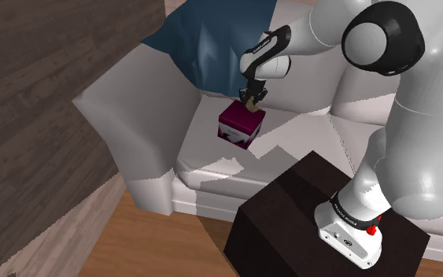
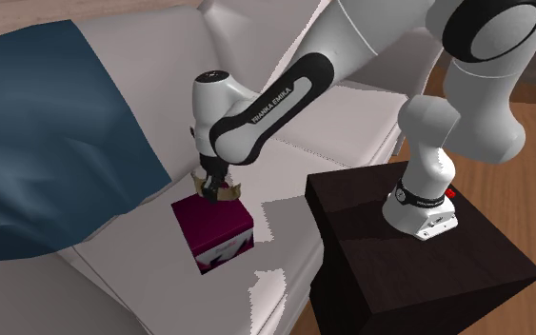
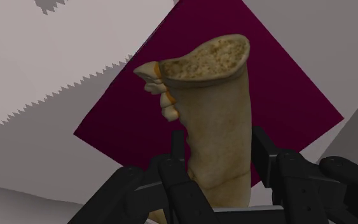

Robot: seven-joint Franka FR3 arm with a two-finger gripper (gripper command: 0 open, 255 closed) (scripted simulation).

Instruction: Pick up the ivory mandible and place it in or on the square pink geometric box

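A tan jawbone, the mandible (image 3: 217, 121), stands between my black fingers (image 3: 177, 156), which clasp it from both sides. My gripper (image 3: 219, 162) is shut on it. Right under the bone lies the flat top of the magenta square box (image 3: 285, 95). In the shoulder view the gripper (image 1: 251, 96) hangs just over the box (image 1: 241, 127), which sits on the white sofa seat. In the second exterior view the mandible (image 2: 216, 188) rests at or just above the box (image 2: 216, 228) top; I cannot tell whether they touch.
The white sofa (image 1: 141, 134) has a high armrest at the shoulder view's left. A large blue cushion (image 2: 37, 143) leans against its backrest behind the box. The dark stand (image 1: 290, 212) stands close in front of the seat. A wooden wall (image 1: 31, 86) rises beside the armrest.
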